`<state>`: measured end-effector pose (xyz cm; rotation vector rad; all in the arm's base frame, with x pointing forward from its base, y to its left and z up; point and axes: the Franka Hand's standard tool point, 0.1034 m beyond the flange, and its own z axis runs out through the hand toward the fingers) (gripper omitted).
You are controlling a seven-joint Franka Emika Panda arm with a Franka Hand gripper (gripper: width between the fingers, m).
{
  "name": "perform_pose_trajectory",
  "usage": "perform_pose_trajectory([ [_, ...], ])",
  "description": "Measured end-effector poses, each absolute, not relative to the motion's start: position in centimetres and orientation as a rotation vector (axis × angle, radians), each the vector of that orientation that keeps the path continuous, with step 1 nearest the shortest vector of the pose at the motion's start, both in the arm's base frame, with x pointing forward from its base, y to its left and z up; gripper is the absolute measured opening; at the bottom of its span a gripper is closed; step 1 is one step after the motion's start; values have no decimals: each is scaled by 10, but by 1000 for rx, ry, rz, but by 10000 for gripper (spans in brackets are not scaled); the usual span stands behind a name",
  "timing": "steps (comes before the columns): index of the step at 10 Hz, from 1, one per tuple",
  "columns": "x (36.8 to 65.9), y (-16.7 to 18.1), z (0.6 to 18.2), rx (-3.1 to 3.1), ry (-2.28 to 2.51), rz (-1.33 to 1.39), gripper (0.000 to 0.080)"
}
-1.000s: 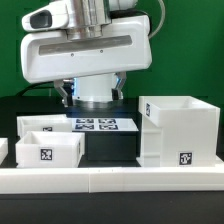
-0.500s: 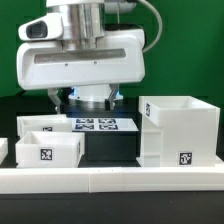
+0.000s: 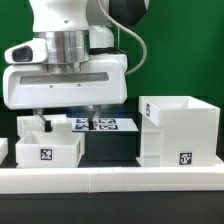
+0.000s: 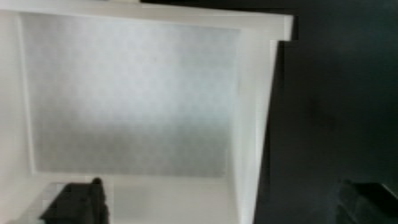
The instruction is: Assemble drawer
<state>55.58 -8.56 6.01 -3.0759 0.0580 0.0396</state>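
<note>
The large white cube-like casing [image 3: 178, 130] stands on the exterior view's right, with a tag low on its front. Two shallow white trays sit on the left: the front one [image 3: 45, 151] shows a tag, and the back one [image 3: 30, 126] lies just behind it. My gripper [image 3: 66, 118] hangs open and empty just above the front tray. In the wrist view my gripper [image 4: 224, 205] straddles a tray wall [image 4: 267, 110]. One dark fingertip [image 4: 75, 204] is over the tray's floor [image 4: 143, 100]. The other fingertip [image 4: 374, 204] is over the black table.
The marker board [image 3: 100, 124] lies flat behind the trays, at the middle of the table. A long low white rail [image 3: 110, 181] runs along the front edge. A green wall stands behind.
The arm has swung toward the exterior view's left and come lower, from above the marker board to above the front tray. The jaws stay open, and the drawer parts have not moved.
</note>
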Motion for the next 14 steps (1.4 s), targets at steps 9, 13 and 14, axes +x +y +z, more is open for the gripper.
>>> perform_pose_trajectory([
  [9,535,-80,24,-3098,73,14,649],
  [13,528,-81,8,-3112,72,8,649],
  [14,528,-81,8,-3112,73,9,649],
])
